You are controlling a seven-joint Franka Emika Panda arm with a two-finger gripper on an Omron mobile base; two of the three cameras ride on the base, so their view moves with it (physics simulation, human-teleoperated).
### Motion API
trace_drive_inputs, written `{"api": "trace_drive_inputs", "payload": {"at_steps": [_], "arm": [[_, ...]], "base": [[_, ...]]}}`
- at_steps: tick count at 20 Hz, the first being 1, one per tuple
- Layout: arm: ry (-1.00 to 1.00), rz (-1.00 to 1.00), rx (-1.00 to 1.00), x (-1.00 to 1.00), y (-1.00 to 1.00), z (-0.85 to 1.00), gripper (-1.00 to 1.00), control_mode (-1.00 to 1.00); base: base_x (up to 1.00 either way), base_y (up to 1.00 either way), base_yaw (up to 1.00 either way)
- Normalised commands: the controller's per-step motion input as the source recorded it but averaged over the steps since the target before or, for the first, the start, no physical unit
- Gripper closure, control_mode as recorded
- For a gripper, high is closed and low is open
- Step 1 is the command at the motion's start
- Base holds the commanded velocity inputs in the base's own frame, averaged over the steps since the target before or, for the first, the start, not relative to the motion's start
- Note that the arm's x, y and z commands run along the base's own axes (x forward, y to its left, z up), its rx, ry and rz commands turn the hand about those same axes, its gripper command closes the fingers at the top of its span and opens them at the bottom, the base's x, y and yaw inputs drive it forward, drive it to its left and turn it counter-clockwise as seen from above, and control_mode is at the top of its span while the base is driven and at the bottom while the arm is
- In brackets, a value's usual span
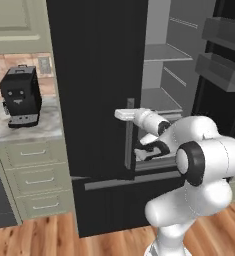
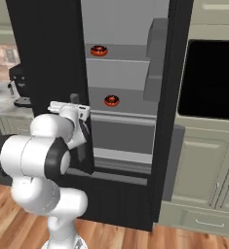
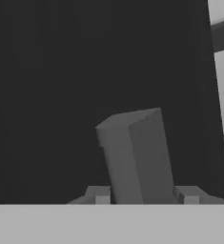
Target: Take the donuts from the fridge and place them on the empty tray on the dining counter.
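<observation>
**Pincer clamped on the fridge door handle, donuts on the shelves**

While the fridge [image 2: 128, 73] stands with one door swung open, its two donuts [image 2: 99, 50] sit inside on the grey shelves: one near the front edge of an upper shelf, the other [image 2: 111, 100] near the front edge of the shelf below it, slightly further right in the right base view. Both show orange-red sides and dark icing, and neither is touched by anything.

Below the lower donut runs the grey front of the drawer. The other door [image 1: 96, 100] is black, and at its inner edge a grey vertical handle [image 3: 137, 157] stands. The pincer [image 3: 144, 195] is pinching this handle: in the hand view the grey bar rises straight between the two dark fingertips [image 3: 100, 194], which press against it on either side. In the left base view the white arm [image 1: 199, 160] reaches from the lower right to that same handle at mid-height of the door.

To the left of the fridge, a black coffee machine [image 1: 20, 96] stands on the marble counter [image 1: 24, 131] above pale green drawers. To the right of the fridge, a black built-in oven [image 2: 211, 80] sits above pale green cabinet doors. The floor [image 1: 39, 237] is wood.
</observation>
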Motion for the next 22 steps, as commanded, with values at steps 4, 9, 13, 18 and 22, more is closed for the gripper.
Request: {"api": "trace_drive_inputs", "payload": {"at_steps": [4, 9, 13, 18, 22], "arm": [[0.19, 0.12, -0.01, -1.00, 1.00, 0.15, 1.00, -1.00], [0.21, 0.08, 0.00, -0.97, 1.00, 0.04, 1.00, -1.00], [0.17, 0.07, 0.00, -1.00, 1.00, 0.00, 1.00, -1.00], [0.11, 0.07, -0.02, -0.99, 0.99, 0.45, 1.00, -1.00], [0.00, 0.01, -0.06, -1.00, -0.13, 1.00, 1.00, -1.00]], "base": [[0.00, 0.00, 0.00], [0.00, 0.00, 0.00], [0.00, 0.00, 0.00], [0.00, 0.00, 0.00], [0.00, 0.00, 0.00]]}}
